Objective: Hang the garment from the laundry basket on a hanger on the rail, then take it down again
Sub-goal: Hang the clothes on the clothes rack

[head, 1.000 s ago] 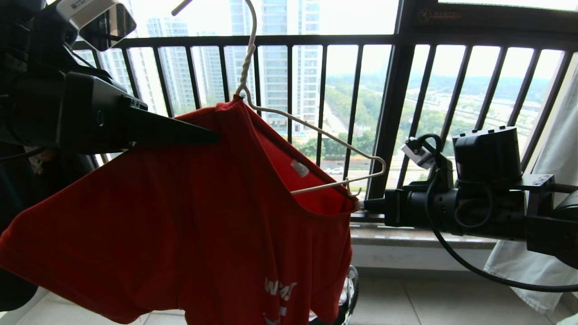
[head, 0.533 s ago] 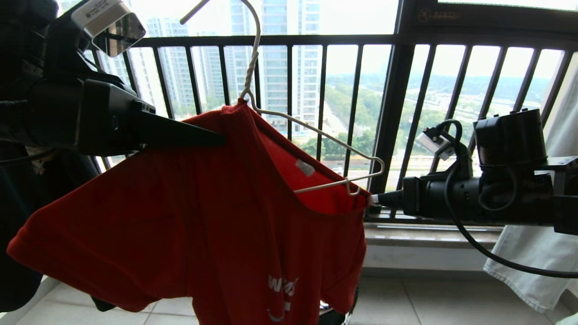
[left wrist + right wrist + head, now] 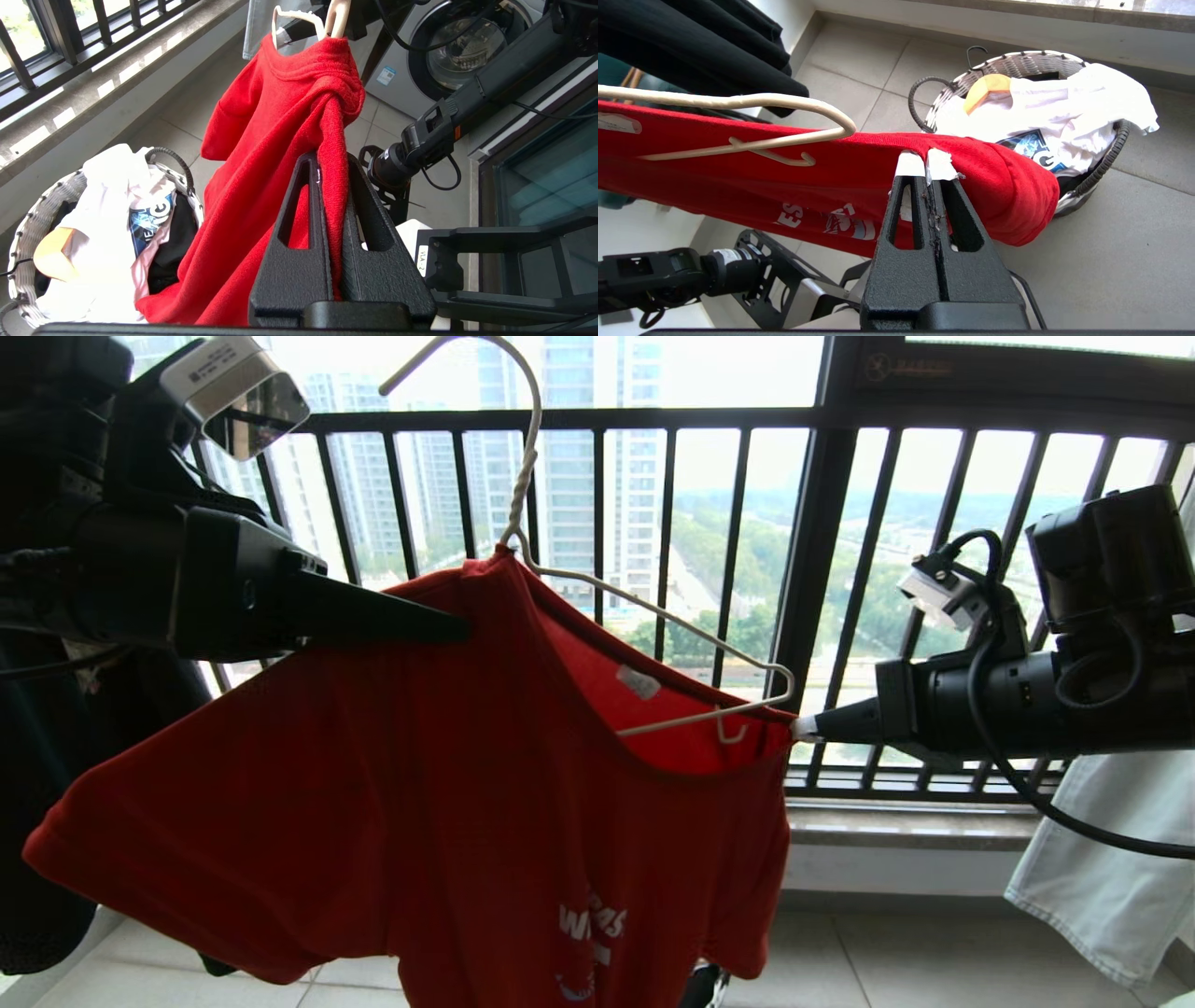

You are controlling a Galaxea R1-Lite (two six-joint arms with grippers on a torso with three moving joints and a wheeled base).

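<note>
While both arms are carrying the thin whitish wire hanger (image 3: 653, 616), the left end effector (image 3: 448, 621) is clamping the red short-sleeved T-shirt (image 3: 420, 803) left of its hook, and the right end effector (image 3: 801, 728) is pinching the collar at its far tip. The right hand is pulling the shirt up and outward. Two hangers, one red shirt, and one white-rimmed woven laundry basket (image 3: 1017, 63) are showing.
</note>
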